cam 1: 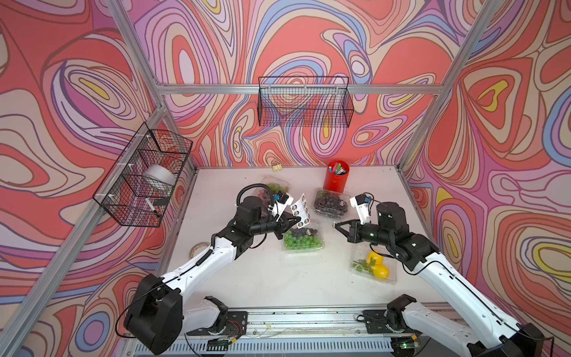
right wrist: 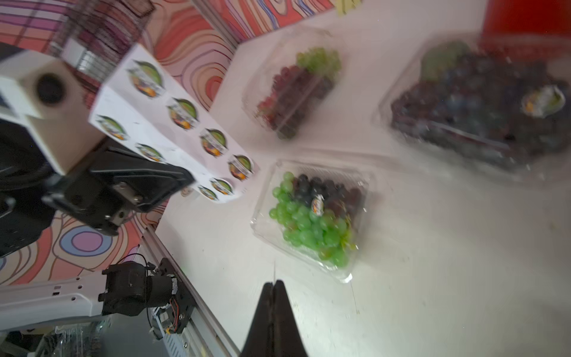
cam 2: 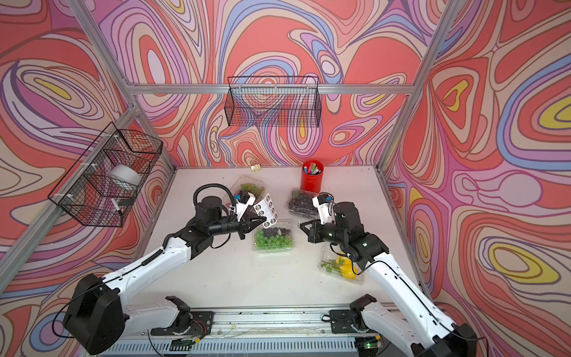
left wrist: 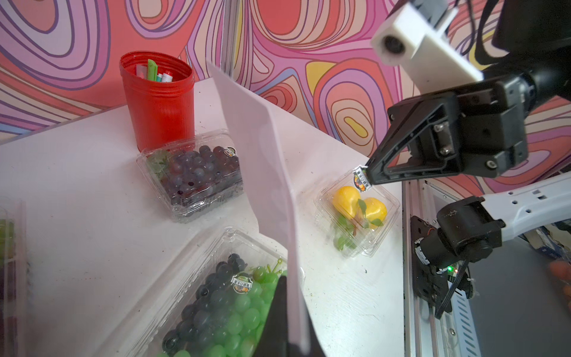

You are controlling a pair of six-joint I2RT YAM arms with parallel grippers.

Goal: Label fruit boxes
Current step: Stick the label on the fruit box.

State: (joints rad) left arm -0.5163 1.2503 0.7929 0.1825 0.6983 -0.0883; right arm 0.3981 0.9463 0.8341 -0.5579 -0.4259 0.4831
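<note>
step: my right fingers [left wrist: 372,173], pinched on a round printed sticker [left wrist: 361,179], should lay it flat on the clear plastic lemon box [left wrist: 390,204] by the tabletop's right edge | my left fingers [cam 1: 297,220] clamp the white sticker sheet [cam 1: 299,207] | dark-grape box [left wrist: 200,213] labelled; green-and-dark-grape box [cam 1: 321,245] mid-tabletop labelled; red-and-green-grape box [cam 1: 268,182] toward far edge, no label seen

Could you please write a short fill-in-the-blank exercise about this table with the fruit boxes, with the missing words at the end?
1. The left gripper is shut on a white sheet of round ____.
2. The right gripper pinches exactly ____ sticker at its tip.
3. The pens stand in a ____ cup.
4. The lemon box holds two ____ fruits.
Missing words: stickers; one; red; yellow.
</note>
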